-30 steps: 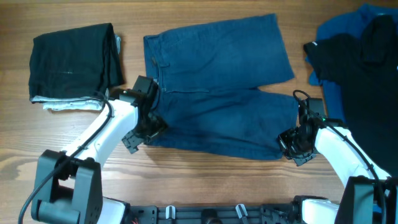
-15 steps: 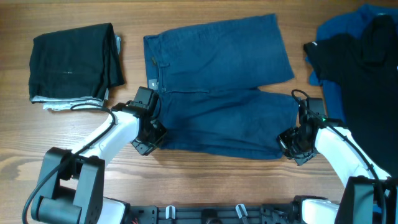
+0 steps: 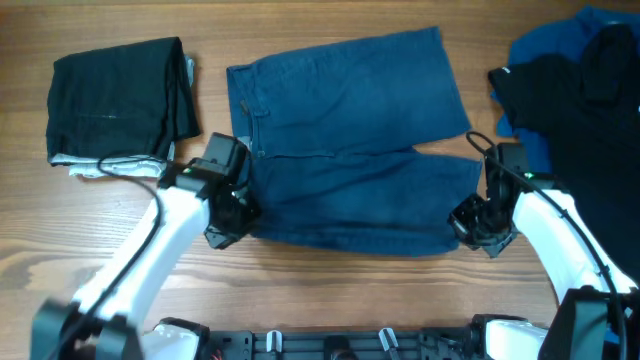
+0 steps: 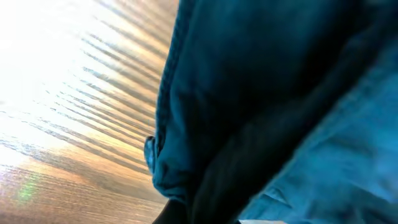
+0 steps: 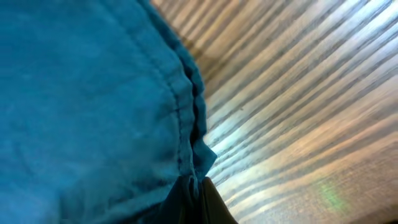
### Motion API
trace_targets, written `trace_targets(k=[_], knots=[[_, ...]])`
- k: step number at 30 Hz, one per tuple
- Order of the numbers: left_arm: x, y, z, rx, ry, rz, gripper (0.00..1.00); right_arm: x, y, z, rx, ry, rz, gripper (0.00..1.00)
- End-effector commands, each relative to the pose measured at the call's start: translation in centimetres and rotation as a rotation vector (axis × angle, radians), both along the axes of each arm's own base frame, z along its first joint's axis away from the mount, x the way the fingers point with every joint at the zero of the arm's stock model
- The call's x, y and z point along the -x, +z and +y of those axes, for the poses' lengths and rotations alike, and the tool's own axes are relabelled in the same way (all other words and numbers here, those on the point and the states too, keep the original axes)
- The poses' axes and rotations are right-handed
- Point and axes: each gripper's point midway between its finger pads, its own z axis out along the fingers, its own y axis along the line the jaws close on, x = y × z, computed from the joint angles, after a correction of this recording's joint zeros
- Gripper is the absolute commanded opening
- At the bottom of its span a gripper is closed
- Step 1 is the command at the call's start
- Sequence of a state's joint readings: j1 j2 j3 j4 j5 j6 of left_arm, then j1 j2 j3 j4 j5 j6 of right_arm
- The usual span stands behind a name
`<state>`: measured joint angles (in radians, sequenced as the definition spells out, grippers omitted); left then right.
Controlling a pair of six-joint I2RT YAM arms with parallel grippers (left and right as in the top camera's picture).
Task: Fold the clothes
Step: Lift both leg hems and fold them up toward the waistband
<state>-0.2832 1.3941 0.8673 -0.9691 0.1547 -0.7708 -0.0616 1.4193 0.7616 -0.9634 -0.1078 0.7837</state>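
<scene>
On the left of the wooden table (image 3: 300,290) lies a folded black garment (image 3: 115,100). In the middle the dark blue shorts (image 3: 350,130) are spread flat, with the waistband to the left and both legs pointing right. The left gripper (image 3: 228,218) is closed tight on the near corner of the waistband and the right gripper (image 3: 470,222) is closed on the hem corner of the near leg, while at the far right a heap (image 3: 570,110) of blue and black clothes lies apart from the shorts.
</scene>
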Motion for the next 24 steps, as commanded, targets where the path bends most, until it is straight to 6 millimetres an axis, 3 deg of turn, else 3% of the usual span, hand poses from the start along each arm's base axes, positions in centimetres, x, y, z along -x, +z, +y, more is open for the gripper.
trace_targets(k=[1, 3, 6, 9, 15, 20, 24], knots=[[0.0, 3.4, 0.5, -0.003, -0.020, -0.118, 0.04, -1.3, 2.0, -0.3, 0.012, 0.078, -0.030, 0.04], [0.6, 5.4, 0.7, 0.005, -0.019, -0.145, 0.04, -1.5, 3.7, -0.4, 0.011, 0.116, -0.022, 0.04], [-0.1, 8.2, 0.5, 0.024, -0.018, -0.211, 0.04, -3.5, 6.7, -0.5, 0.015, 0.173, -0.087, 0.04], [-2.4, 11.4, 1.2, -0.023, 0.000, -0.321, 0.04, -7.0, 10.7, -0.1, 0.003, 0.257, -0.230, 0.04], [-6.7, 13.6, 1.9, -0.084, 0.030, -0.488, 0.04, -12.6, 15.8, -0.5, 0.059, 0.291, -0.468, 0.04], [-11.5, 13.7, 2.7, -0.175, 0.083, -0.608, 0.04, -17.7, 16.1, -1.3, 0.130, 0.321, -0.612, 0.05], [-13.9, 12.0, 3.4, -0.250, 0.103, -0.613, 0.04, -21.5, 12.6, -1.0, 0.106, 0.360, -0.621, 0.04]])
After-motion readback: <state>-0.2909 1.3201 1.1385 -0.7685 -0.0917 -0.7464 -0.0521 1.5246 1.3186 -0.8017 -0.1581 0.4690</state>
